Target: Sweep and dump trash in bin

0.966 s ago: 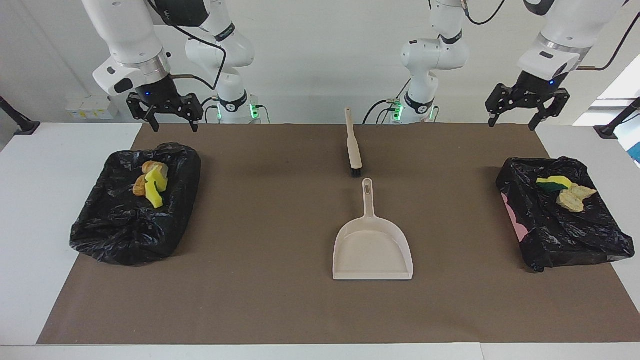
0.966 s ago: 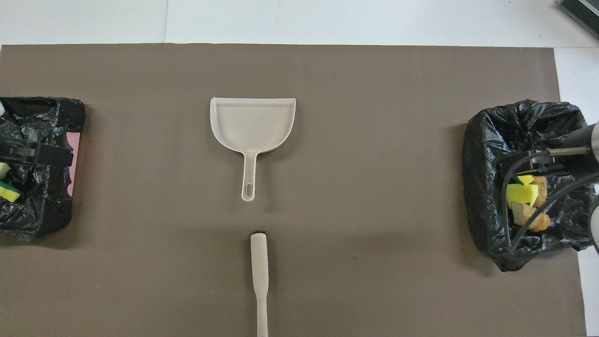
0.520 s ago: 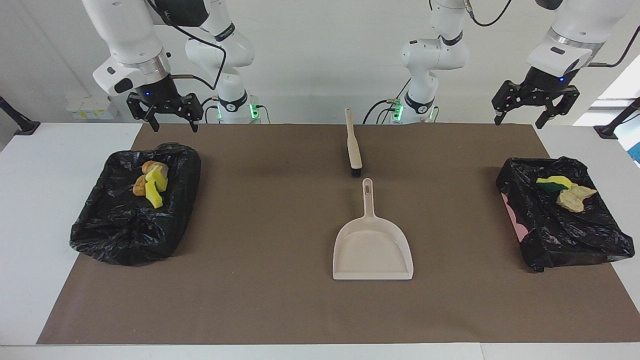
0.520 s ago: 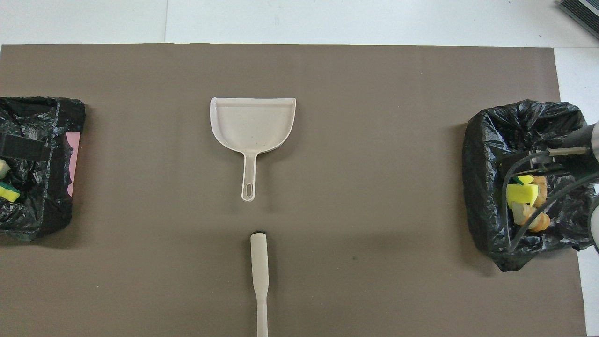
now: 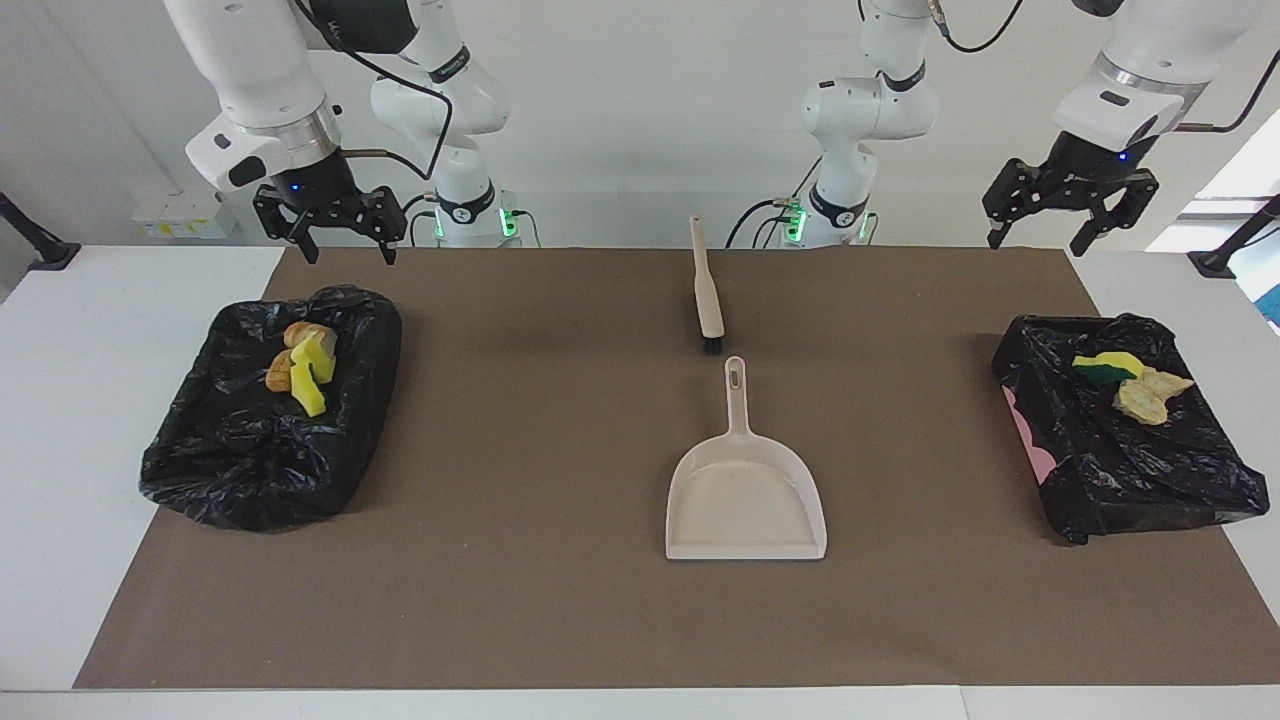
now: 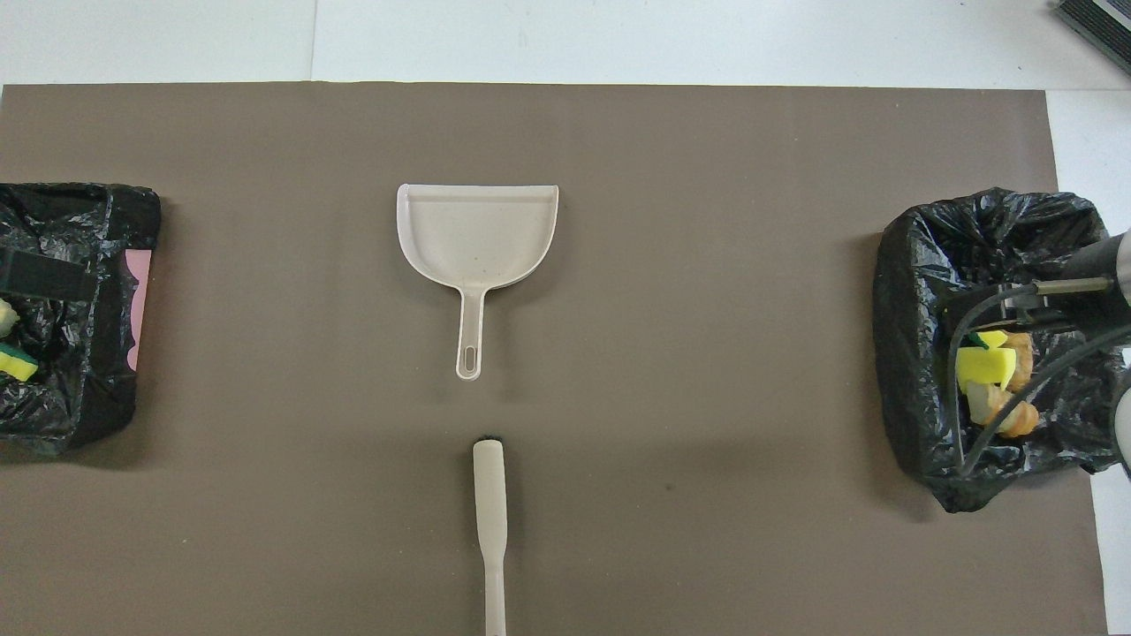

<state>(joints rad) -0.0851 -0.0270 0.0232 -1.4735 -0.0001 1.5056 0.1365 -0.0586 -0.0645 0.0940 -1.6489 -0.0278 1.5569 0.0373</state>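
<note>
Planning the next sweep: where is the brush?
The brush lies mid-mat, nearer the robots than the dustpan, bristles pointing at the dustpan's handle without touching it.

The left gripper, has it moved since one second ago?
Yes. The left gripper has risen, higher above the black-bagged bin at its end of the table; its jaws are open.

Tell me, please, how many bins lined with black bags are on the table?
2: one bag-lined bin at the right arm's end of the table and another bag-lined bin at the left arm's end, each holding trash bits.
</note>
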